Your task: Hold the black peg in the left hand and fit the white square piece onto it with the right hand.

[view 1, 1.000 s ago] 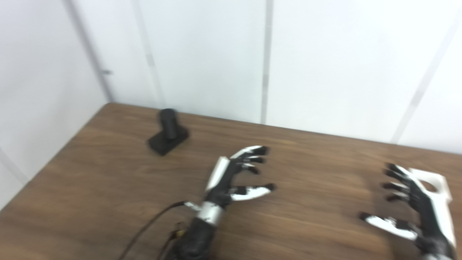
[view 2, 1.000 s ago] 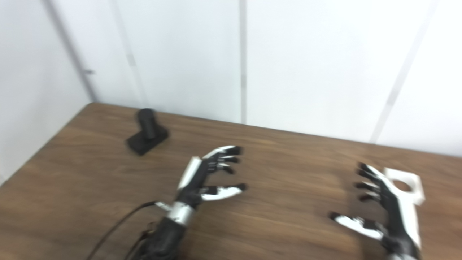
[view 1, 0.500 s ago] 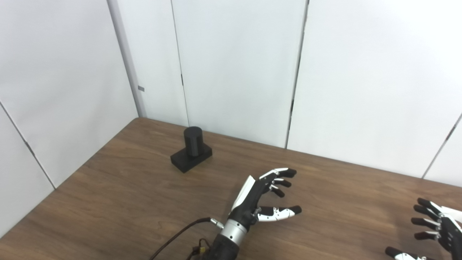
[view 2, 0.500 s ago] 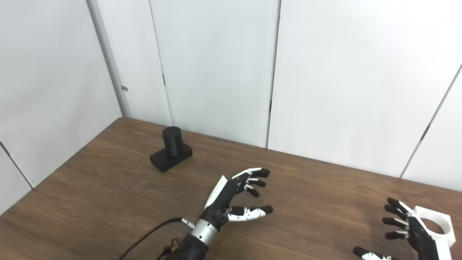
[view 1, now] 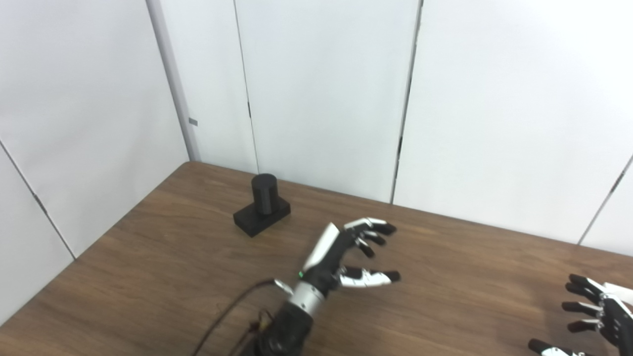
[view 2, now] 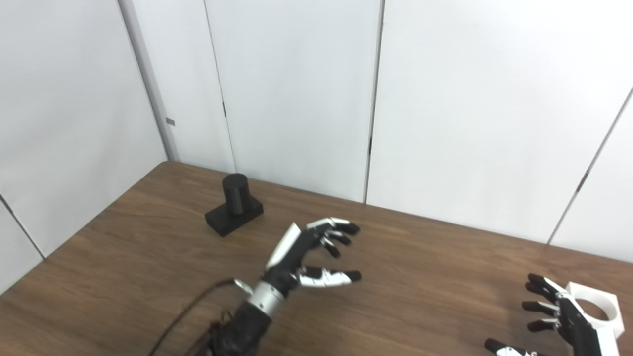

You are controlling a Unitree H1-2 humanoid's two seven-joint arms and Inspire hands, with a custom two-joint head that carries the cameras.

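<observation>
**Both hands empty, parts untouched**

Left hand (view 2: pixel 301 257) hovers mid-table, fingers spread, holding nothing. Peg (view 2: pixel 234 194) stands upright on its base, far left, well apart from it. Right hand (view 2: pixel 564 321), fingers apart, sits near right, just beside the white piece (view 2: pixel 596 309) on the table (view 2: pixel 420 257).

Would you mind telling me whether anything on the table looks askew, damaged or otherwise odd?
Nothing stands out. The black peg stands upright on its base, the white square piece lies flat near the table's right edge, and the left hand and right hand are open, holding nothing.
</observation>
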